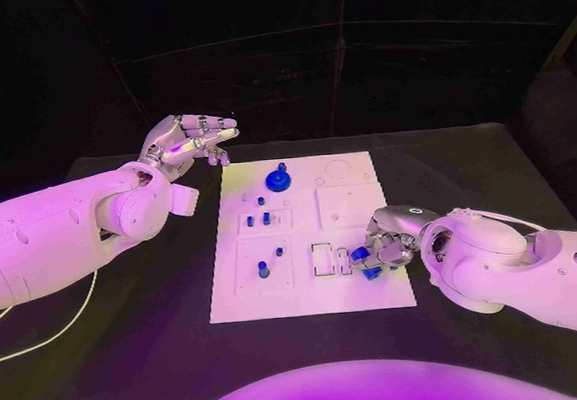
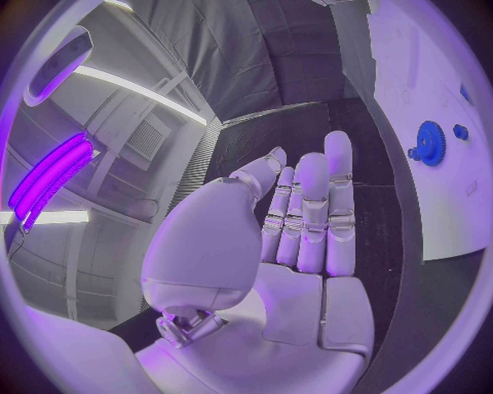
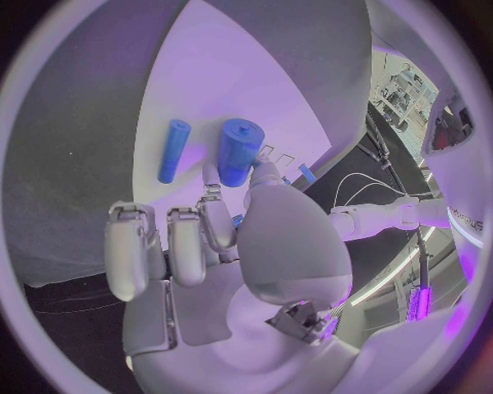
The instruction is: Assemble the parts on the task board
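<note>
- The black desk (image 1: pixel 140 349) carries the white task board (image 1: pixel 312 295), which lies between the two arms.
- The left arm reaches in beside the board's far corner. The left hand (image 1: pixel 191 140) is raised above the desk just off that corner, released, fingers straight and close together, grasping nothing. In the left wrist view the left hand (image 2: pixel 298 222) shows its flat palm and extended fingers, with the board off to the fingers' side.
- The right arm comes in over the board's near corner on its own side. The right hand (image 1: pixel 382 249) is held above the board there, fingers curled down round a short blue cylinder (image 1: pixel 361 254). The right wrist view shows the cylinder (image 3: pixel 239 151) pinched at the fingertips, so this hand is grasping it.
- A blue gear (image 1: pixel 278 179) with a knob stands on the board's far part, near the left hand and well apart from the right hand; in the left wrist view the gear (image 2: pixel 430 143) lies to the side of the fingertips.
- A slim blue pin (image 3: pixel 172 150) lies on the board just beside the cylinder held by the right hand.
- Several small blue pegs (image 1: pixel 263 270) stand in the board's recesses between the two hands.
</note>
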Motion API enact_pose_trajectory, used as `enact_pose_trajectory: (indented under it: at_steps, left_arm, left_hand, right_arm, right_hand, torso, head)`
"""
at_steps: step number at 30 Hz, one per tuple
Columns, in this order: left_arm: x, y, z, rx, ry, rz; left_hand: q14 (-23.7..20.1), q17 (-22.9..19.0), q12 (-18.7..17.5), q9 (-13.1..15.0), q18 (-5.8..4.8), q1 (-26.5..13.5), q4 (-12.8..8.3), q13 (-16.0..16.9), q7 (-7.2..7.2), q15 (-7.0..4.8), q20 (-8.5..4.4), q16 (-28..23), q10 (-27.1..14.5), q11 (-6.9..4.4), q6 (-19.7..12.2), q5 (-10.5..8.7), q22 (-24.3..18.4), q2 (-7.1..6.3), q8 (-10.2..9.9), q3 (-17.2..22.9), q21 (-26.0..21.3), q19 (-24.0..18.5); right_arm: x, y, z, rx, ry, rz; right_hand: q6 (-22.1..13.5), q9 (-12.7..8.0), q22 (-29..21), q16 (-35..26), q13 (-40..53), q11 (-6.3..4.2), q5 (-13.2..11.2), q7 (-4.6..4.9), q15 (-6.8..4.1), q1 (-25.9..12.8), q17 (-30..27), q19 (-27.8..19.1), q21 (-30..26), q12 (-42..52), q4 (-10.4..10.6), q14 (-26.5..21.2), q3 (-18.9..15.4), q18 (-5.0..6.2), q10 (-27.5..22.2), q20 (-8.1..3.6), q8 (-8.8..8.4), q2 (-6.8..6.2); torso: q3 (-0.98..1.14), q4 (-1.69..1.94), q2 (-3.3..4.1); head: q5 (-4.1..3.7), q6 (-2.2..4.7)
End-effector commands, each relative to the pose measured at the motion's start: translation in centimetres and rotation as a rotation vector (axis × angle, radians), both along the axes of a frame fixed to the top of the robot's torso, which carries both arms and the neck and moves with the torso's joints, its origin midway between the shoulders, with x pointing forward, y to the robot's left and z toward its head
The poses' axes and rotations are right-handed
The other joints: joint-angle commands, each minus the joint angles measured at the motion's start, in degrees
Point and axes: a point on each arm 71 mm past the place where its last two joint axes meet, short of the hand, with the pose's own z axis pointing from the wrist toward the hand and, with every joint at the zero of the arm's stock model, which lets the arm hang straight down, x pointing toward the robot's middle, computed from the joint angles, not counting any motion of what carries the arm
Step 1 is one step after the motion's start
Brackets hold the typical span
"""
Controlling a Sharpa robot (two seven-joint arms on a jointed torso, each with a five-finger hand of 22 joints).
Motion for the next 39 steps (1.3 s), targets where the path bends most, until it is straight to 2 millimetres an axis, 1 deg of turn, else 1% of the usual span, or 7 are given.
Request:
enact_pose_trajectory:
  at_steps: [1, 4, 8, 11, 21, 33, 39]
  left_arm:
    - [0.0, -0.1, 0.1, -0.007, 0.000, -0.013]
    - [0.0, -0.1, 0.1, -0.007, 0.001, -0.012]
    - [0.0, -0.1, 0.1, -0.007, 0.001, -0.012]
    - [0.0, -0.2, 0.1, -0.007, 0.001, -0.013]
    - [0.0, -0.3, 0.1, -0.008, 0.000, -0.015]
    - [0.0, -0.4, 0.1, -0.010, -0.001, -0.019]
    - [0.0, -0.4, 0.1, -0.010, -0.001, -0.020]
  left_hand:
    - [-0.4, -0.1, 0.3, 0.0, 0.33, 0.0, 0.0, 0.0, -0.11, 0.18, 0.18, -0.2, -0.4, -0.16, -0.3, 0.24, -0.1, 0.37, 0.4, -0.2, -0.3, -0.2]
    - [-0.4, -0.1, 0.3, 0.0, 0.33, 0.0, 0.0, 0.0, -0.11, 0.18, 0.18, -0.2, -0.4, -0.16, -0.3, 0.24, -0.1, 0.37, 0.4, -0.2, -0.3, -0.2]
    - [-0.4, -0.1, 0.3, 0.0, 0.33, 0.0, 0.0, 0.0, -0.11, 0.18, 0.18, -0.2, -0.4, -0.16, -0.3, 0.24, -0.1, 0.37, 0.4, -0.2, -0.3, -0.2]
    - [-0.4, -0.1, 0.3, 0.0, 0.33, 0.0, 0.0, 0.0, -0.11, 0.18, 0.18, -0.2, -0.4, -0.16, -0.3, 0.24, -0.1, 0.37, 0.4, -0.2, -0.3, -0.2]
    - [-0.4, -0.1, 0.3, 0.0, 0.33, 0.0, 0.0, 0.0, -0.11, 0.18, 0.18, -0.2, -0.4, -0.16, -0.3, 0.24, -0.1, 0.37, 0.4, -0.2, -0.3, -0.2]
    - [-0.4, -0.1, 0.3, 0.0, 0.33, -0.1, 0.1, 0.0, -0.11, 0.19, 0.20, -0.2, -0.5, -0.16, -0.4, 0.25, -0.1, 0.39, 0.4, -0.3, -0.3, -0.2]
    - [-0.4, -0.1, 0.3, 0.0, 0.33, -0.1, 0.1, 0.0, -0.11, 0.19, 0.20, -0.2, -0.5, -0.16, -0.4, 0.25, -0.1, 0.39, 0.4, -0.3, -0.3, -0.2]
  right_arm:
    - [-0.4, -0.2, -0.6, -0.021, 0.012, -0.008]
    - [-0.6, -0.1, -0.1, 0.014, -0.018, -0.024]
    - [-0.9, 0.0, 0.5, 0.070, -0.045, -0.044]
    - [-1.3, 0.2, 0.8, 0.102, -0.048, -0.056]
    - [-1.6, 1.1, 1.3, 0.169, -0.037, -0.083]
    - [-0.9, 3.3, 0.7, 0.196, -0.013, -0.067]
    - [-0.5, 4.0, 0.5, 0.197, -0.022, -0.063]
  right_hand:
    - [0.8, 0.4, 10.1, 0.3, 0.3, -0.24, 1.6, -0.17, -0.55, 1.7, 2.9, 2.3, 0.3, 0.3, -0.4, 3.8, 0.2, -0.42, 0.4, -0.43, 0.24, 1.59]
    - [1.6, 0.9, 10.2, 0.3, 0.5, -0.57, 5.1, -0.56, -0.82, 2.3, 3.0, 2.4, 0.4, 0.3, -0.4, 3.8, 0.2, -0.44, 0.6, -0.67, 0.55, 2.33]
    - [2.1, 1.3, 10.3, 0.3, 0.7, -0.80, 6.0, -0.84, -1.00, 2.5, 3.0, 2.5, 0.4, 0.3, -0.3, 3.8, 0.0, -0.47, 0.7, -0.82, 0.83, 2.45]
    - [2.5, 1.7, 10.4, 0.3, 1.0, -1.01, 6.8, -1.06, -1.18, 2.2, 3.1, 2.6, 0.5, 0.4, 0.0, 3.8, -0.3, -0.50, 0.9, -0.99, 1.03, 2.59]
    - [3.4, 2.5, 10.4, 0.1, 1.1, -1.35, 6.9, -1.47, -1.49, 1.1, 3.0, 2.5, 0.5, 0.2, 1.3, 3.8, -1.0, -0.49, 1.0, -1.30, 1.45, 3.22]
    - [3.9, 3.6, 10.5, 0.1, 0.4, -1.64, 6.1, -1.80, -1.74, -1.1, 3.2, 2.6, 0.5, -0.8, 1.6, 3.8, -2.3, -0.51, 1.1, -1.56, 1.77, 4.02]
    - [4.2, 4.1, 10.6, 0.2, 0.3, -1.79, 5.4, -1.98, -1.87, -2.0, 3.3, 2.7, 0.6, -1.0, 1.6, 3.9, -2.8, -0.55, 1.2, -1.68, 1.98, 4.44]
  torso:
    - [0.04, -0.03, -0.05]
    - [0.04, 0.02, -0.12]
    - [-0.06, 0.11, -0.14]
    - [-0.03, 0.19, -0.10]
    - [-0.05, 0.10, -0.02]
    - [-0.03, 0.20, 0.02]
    - [-0.03, 0.11, 0.02]
  head:
    - [-0.05, 0.01]
    - [0.00, 0.10]
    - [-0.28, 0.20]
    - [-0.25, 0.32]
    - [-0.01, 0.64]
    - [0.20, 0.72]
    - [0.46, 0.80]
